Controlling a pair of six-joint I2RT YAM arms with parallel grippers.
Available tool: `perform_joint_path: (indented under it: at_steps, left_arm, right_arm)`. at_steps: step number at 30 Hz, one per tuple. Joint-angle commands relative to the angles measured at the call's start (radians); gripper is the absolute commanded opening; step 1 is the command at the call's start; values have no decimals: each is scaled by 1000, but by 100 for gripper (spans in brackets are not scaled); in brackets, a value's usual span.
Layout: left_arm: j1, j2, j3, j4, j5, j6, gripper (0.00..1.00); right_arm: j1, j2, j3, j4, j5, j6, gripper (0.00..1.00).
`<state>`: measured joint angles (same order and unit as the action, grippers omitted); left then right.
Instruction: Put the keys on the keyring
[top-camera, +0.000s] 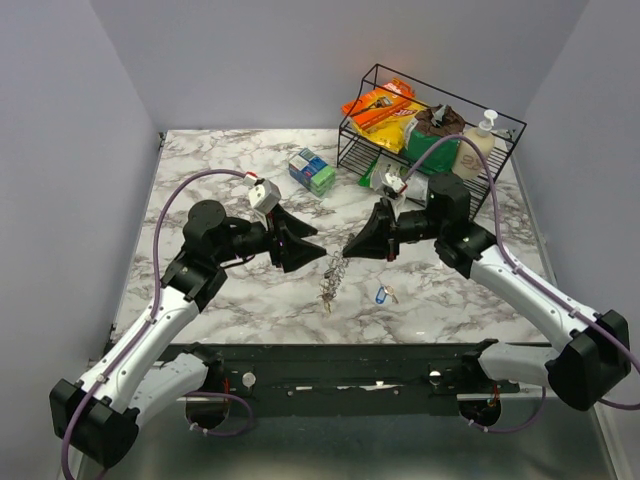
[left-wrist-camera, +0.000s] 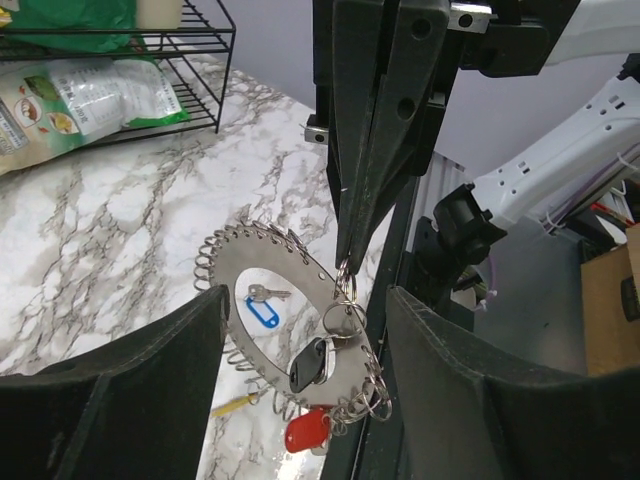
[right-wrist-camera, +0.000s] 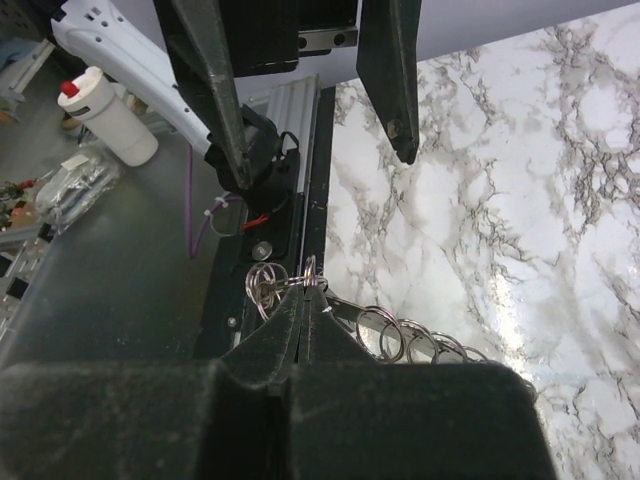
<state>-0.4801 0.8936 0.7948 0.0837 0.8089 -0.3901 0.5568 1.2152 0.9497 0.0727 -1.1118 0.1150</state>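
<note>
The keyring (left-wrist-camera: 268, 262) was held off the marble table (top-camera: 220, 170), pinched at its top coil by the R gripper (right-wrist-camera: 303, 298), whose jaws were pressed together w/ no gap seen. From that pinch the ring hung down approx. midway between the two arms. The L gripper (top-camera: 312, 248) was kept just beside it, fingers (right-wrist-camera: 212, 90) spread wide and touching nothing; in the L wrist view the ring was framed between them. A black key (left-wrist-camera: 308, 364) and a red key (left-wrist-camera: 305, 432) were seen at the ring's lower coils amid several small split rings. A yellow key (left-wrist-camera: 236, 404) was seen close by, but whether it was threaded on couldn't be told. The blue key (top-camera: 381, 294) was left flat on the table, below the R gripper and apart from the ring. A black wire rack (top-camera: 440, 85) w/ packets was seen at the far R corner.
</note>
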Motion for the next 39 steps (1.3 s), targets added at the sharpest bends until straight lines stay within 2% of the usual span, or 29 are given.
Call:
perform_joint_path:
  at_steps: [1, 9, 13, 28, 31, 32, 35, 38, 39]
  left_arm:
    - [-6, 4, 21, 62, 73, -30, 70]
    - [-23, 18, 15, 97, 65, -58, 66]
    - [-67, 51, 32, 61, 36, -27, 65]
    - [-117, 99, 47, 91, 6, -27, 46]
    - [-121, 102, 47, 102, 3, -32, 35]
    - [-121, 103, 47, 103, 3, -32, 25]
    - [-123, 105, 46, 119, -4, -41, 10]
    - [-123, 99, 43, 133, -16, -47, 0]
    - [-123, 99, 44, 130, -16, -47, 0]
  right_arm:
    - [5, -45, 21, 59, -28, 31, 1]
    - [5, -54, 6, 119, -3, 86, 1]
    - [5, -54, -6, 163, 0, 118, 1]
    - [5, -59, -19, 167, 6, 124, 1]
    - [5, -59, -19, 165, 7, 126, 1]
    - [5, -59, -20, 167, 7, 124, 0]
    - [5, -54, -20, 165, 7, 123, 1]
    - [5, -49, -20, 162, 6, 123, 1]
    - [5, -46, -20, 162, 7, 124, 1]
